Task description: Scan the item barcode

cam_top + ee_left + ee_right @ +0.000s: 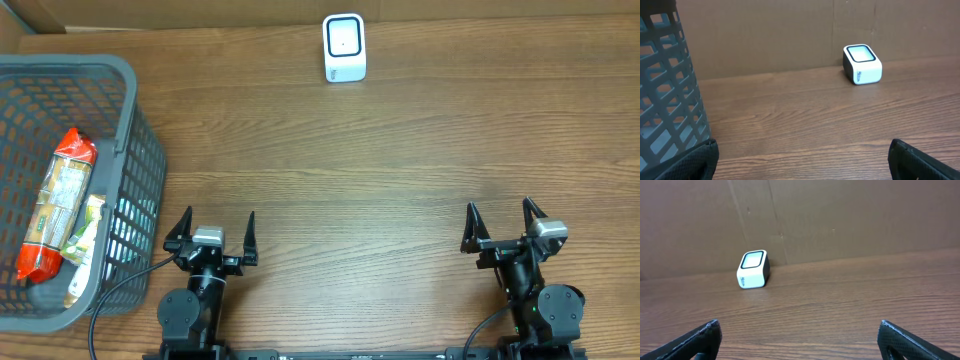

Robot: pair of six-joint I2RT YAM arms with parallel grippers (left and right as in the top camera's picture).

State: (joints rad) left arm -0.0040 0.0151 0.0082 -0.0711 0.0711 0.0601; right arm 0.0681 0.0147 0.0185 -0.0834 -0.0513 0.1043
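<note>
Red-wrapped packet (57, 200) lies unpicked in the grey basket (60, 63) at left, scanner (344, 47) far centre, left fingers (182, 224) and right fingers (469, 225) wide, empty: everything remains

Probably a mock shop checkout: a shopping basket (146, 170) of packaged snacks (60, 200) and a white scanner (344, 47) stood on a wooden table (380, 170), cardboard (850, 215) behind.

A dark brown wood-grain table (380, 170) spreads across the whole scene, its grain running side to side. Along the far edge a plain brown cardboard wall (850, 215) stands upright, one vertical seam showing. The light is soft and even.
</note>
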